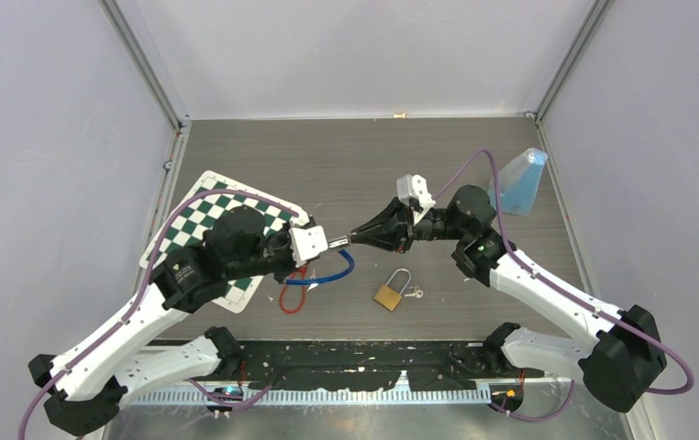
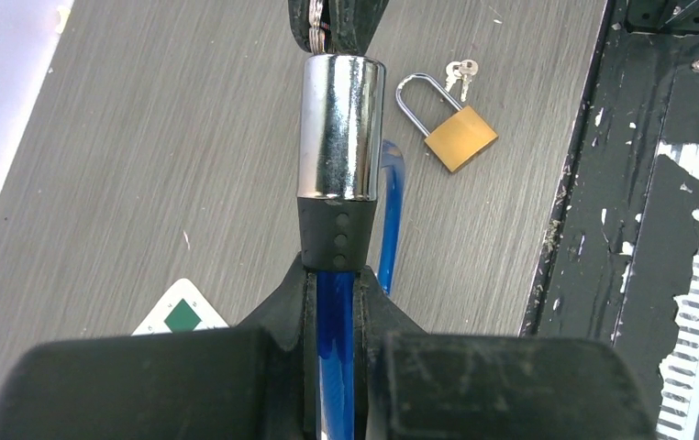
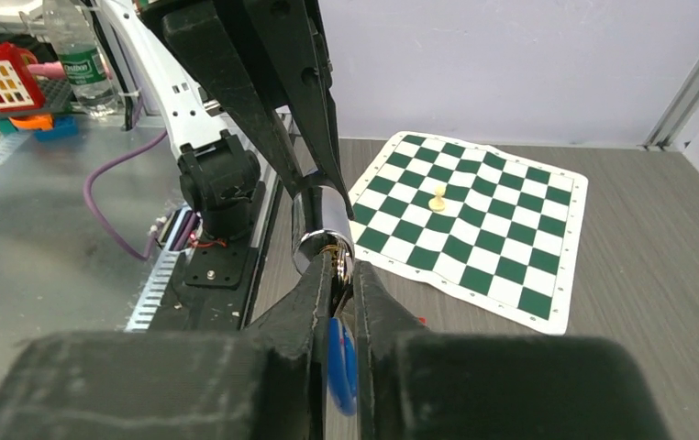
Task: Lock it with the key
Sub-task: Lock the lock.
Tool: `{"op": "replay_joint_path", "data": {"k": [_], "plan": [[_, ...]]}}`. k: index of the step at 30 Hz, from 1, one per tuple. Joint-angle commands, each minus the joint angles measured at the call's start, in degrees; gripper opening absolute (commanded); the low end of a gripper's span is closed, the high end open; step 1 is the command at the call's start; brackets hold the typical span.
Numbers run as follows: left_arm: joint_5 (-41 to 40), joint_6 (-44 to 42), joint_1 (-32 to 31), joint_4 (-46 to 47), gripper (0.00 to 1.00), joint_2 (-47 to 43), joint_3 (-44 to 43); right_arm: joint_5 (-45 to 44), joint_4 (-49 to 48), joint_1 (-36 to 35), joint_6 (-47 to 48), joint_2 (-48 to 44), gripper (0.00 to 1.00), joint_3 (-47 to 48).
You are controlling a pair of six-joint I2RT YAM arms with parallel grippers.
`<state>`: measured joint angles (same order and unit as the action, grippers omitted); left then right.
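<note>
Left wrist view, left gripper (image 2: 335, 275): clamped on the blue cable (image 2: 335, 321) just behind the chrome lock cylinder (image 2: 341, 128), holding it off the table.
Right gripper (image 3: 341, 275): pinched on the metal key (image 3: 339, 362), with the blade at the cylinder's end face.
Key to keyway: touching; I cannot tell how deep the blade sits.
Long axis: the cylinder lies left to right in the top view, in line with both grippers, keyway end toward the right arm.
Nearer arm: the right, for the turn; the left only steadies, as I judge it.
Count: one chrome lock cylinder on one blue cable, one metal key, two grippers.
Elsewhere: one brass padlock (image 2: 460, 137) with two small keys (image 2: 461, 70), one red loop (image 1: 291, 298), one chessboard mat (image 3: 474, 229), one pawn (image 3: 438, 197).
</note>
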<state>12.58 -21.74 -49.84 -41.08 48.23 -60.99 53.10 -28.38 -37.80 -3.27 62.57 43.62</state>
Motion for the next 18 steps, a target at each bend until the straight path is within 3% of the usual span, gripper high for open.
{"op": "replay_joint_path", "data": {"k": [1,6,13,18], "plan": [[-1.5,-1.3,0.1,6.6,0.0,-1.8,-0.7,0.7,-0.2,0.0,0.1,0.0,0.06,2.0],[-1.4,-3.0,0.1,3.6,0.0,-1.4,-0.8,-5.1,-1.2,0.5,0.9,-1.7,0.05,0.9],[1.0,-7.2,0.1,-4.2,0.0,-0.8,-1.7,-3.3,-4.6,2.9,2.3,-4.9,0.05,-1.5],[5.3,-8.2,0.3,-8.5,0.0,0.0,-3.5,-2.2,-6.0,4.2,12.9,-10.4,0.05,-6.6]]}}
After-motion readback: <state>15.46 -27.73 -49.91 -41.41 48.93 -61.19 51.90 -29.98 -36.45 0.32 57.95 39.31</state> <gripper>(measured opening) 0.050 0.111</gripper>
